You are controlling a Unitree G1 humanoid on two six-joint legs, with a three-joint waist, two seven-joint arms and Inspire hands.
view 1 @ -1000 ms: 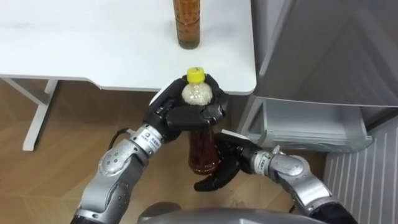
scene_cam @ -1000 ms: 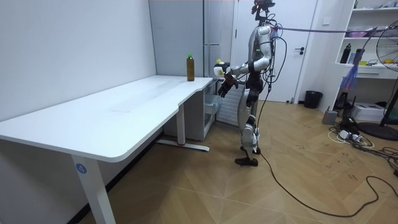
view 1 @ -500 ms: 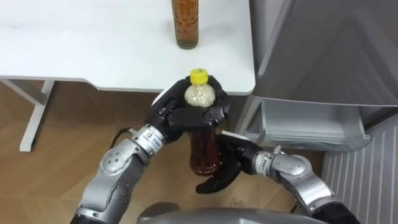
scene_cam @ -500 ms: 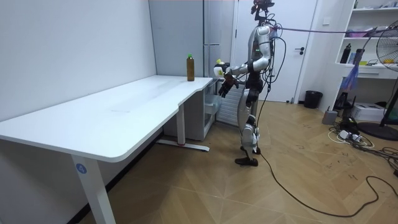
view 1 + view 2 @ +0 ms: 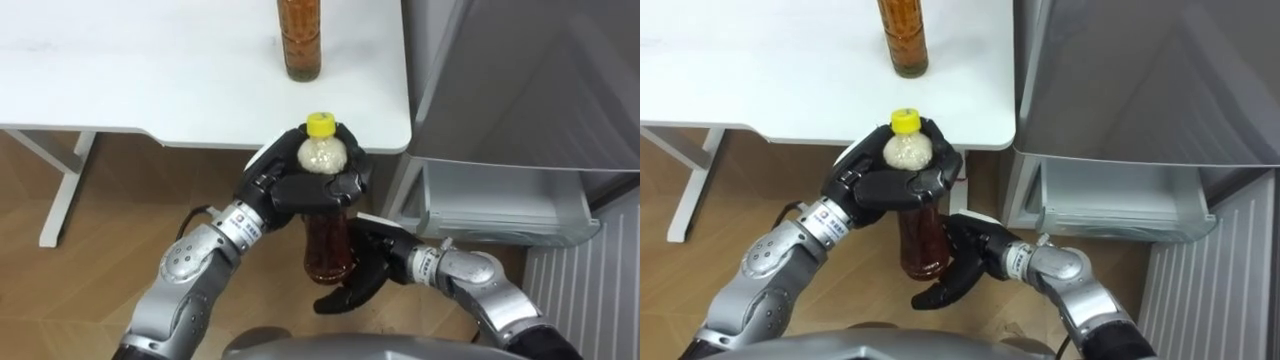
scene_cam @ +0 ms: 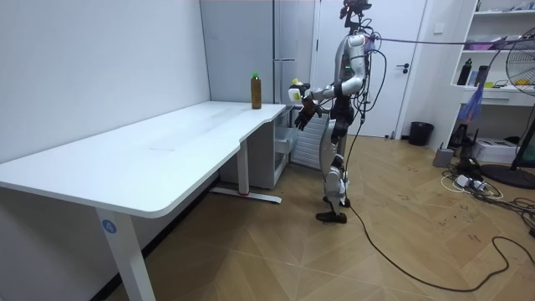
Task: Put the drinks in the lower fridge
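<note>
Now the yellow-capped drink bottle hangs upright in the air, just off the corner of the white desk. My left hand has its fingers curled round the bottle's shoulder, so it carries the weight from above. My right hand is by the base, fingers loose and holding nothing, I think as a support. A second bottle stands on the desk. The lower fridge drawer is open at my right.

I stand at the far end of the white desk, beside the grey fridge, holding a yellow-capped bottle before me; a second bottle stands on the desk.
</note>
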